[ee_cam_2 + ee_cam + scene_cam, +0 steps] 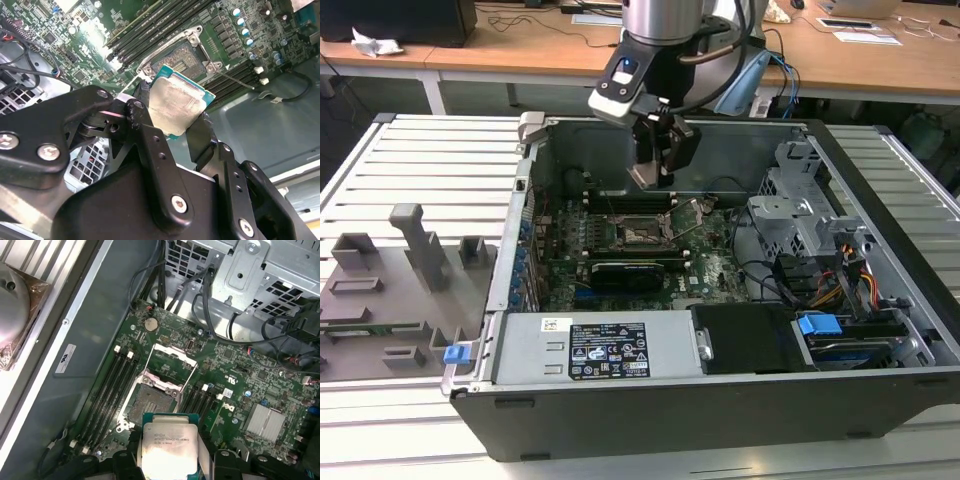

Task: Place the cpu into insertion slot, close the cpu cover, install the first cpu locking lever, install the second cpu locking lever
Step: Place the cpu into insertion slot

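Progress was near zero: the black two-finger gripper (653, 172) hung clamped on the small square silver-topped cpu (167, 445) at 12 o'clock from the empty dark square insertion slot (645, 233) in the exterior view, silvery framed cpu cover (173, 352) open, both lever steps left.

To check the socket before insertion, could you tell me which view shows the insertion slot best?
The first wrist view: the insertion slot lies bare, nearly whole, past the held cpu. In the second wrist view the cpu covers part of it; the exterior view shows it distant, near the tool.
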Robot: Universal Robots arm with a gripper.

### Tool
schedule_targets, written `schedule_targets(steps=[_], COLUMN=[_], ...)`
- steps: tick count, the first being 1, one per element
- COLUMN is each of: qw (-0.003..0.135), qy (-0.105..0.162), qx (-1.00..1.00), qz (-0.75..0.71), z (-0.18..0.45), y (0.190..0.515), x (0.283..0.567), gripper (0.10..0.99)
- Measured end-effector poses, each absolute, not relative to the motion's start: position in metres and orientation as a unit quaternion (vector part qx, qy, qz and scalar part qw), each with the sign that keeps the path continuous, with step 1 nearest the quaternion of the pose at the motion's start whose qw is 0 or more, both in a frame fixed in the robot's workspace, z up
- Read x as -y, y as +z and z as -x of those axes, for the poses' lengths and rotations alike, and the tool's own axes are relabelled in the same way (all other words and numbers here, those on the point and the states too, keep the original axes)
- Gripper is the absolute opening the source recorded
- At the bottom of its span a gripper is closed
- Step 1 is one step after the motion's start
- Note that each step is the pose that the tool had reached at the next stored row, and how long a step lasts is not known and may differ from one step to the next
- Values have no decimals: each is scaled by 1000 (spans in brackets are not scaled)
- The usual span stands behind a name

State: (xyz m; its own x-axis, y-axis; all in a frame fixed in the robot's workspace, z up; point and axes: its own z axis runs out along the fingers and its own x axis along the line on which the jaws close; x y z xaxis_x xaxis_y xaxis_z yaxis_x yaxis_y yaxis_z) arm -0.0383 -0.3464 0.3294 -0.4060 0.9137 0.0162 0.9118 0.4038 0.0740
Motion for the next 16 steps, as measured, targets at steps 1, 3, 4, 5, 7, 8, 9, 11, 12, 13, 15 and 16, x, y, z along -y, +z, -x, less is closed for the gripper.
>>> schedule_targets(steps=[1, 3, 4, 5, 7, 8, 9, 11, 12, 13, 15, 16], qw=[13, 12, 12, 13, 12, 12, 12, 11, 11, 12, 13, 14], qy=[35, 35, 35, 35, 33, 32, 32, 31, 29, 28, 25, 24], qx=[-837, -836, -835, -835, -835, -835, -835, -835, -835, -834, -832, -831], qz=[-546, -548, -548, -548, -549, -549, -549, -549, -550, -550, -553, -556], z=[38, 38, 38, 38, 38, 38, 38, 38, 38, 38, 38, 38], y=[329, 327, 326, 325, 322, 321, 321, 319, 318, 317, 315, 314], x=[346, 346, 346, 346, 346, 346, 346, 346, 346, 346, 346, 346], gripper=[537, 537, 537, 537, 537, 537, 537, 537, 537, 537, 537, 537])
